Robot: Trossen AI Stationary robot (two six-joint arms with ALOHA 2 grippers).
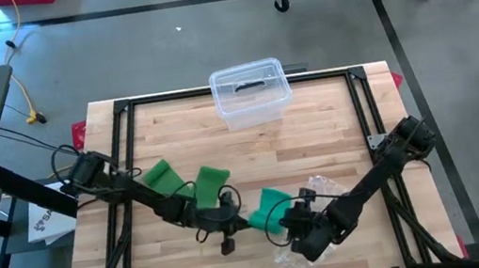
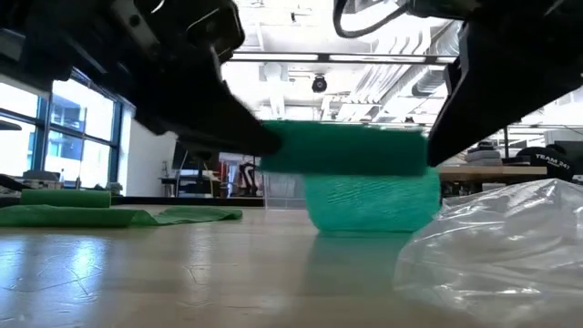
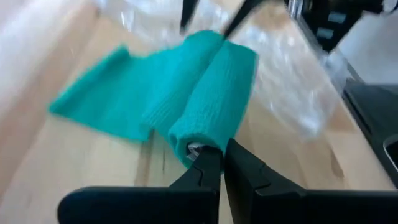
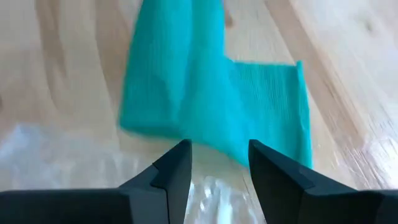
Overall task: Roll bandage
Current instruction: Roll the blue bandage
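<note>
A teal bandage, partly rolled, shows in the low view as a roll (image 2: pixel 346 148) held level above the table. Its loose tail (image 2: pixel 372 202) hangs down to the wood. My left gripper (image 3: pixel 214 163) is shut at one end of the roll. My right gripper (image 4: pixel 217 163) is part open near the other end, not holding it. In the high view the bandage (image 1: pixel 273 201) lies between the left gripper (image 1: pixel 248 218) and the right gripper (image 1: pixel 294 221), near the table's front edge. My left gripper pinches the roll's end face (image 3: pixel 198 147) between its two shut fingertips. The fingers come along the roll's length, slanting down from the table's left. The roll is lifted and its flat tail (image 3: pixel 106 99) trails onto the wood. My right gripper is near the roll's opposite end (image 4: pixel 214 134) but does not hold it; its two fingers (image 4: pixel 177 167) stand part open. They come slanting down from the table's right. The roll is clear of the table and the tail (image 4: pixel 267 106) spreads flat beyond it.
Two more green bandages (image 1: pixel 165 175) (image 1: pixel 210 182) lie left of centre. A clear plastic box (image 1: pixel 250 91) stands at the far edge. Crumpled clear plastic wrap (image 1: pixel 322 186) lies beside and under my right gripper, and shows at the right of the low view (image 2: pixel 510 246).
</note>
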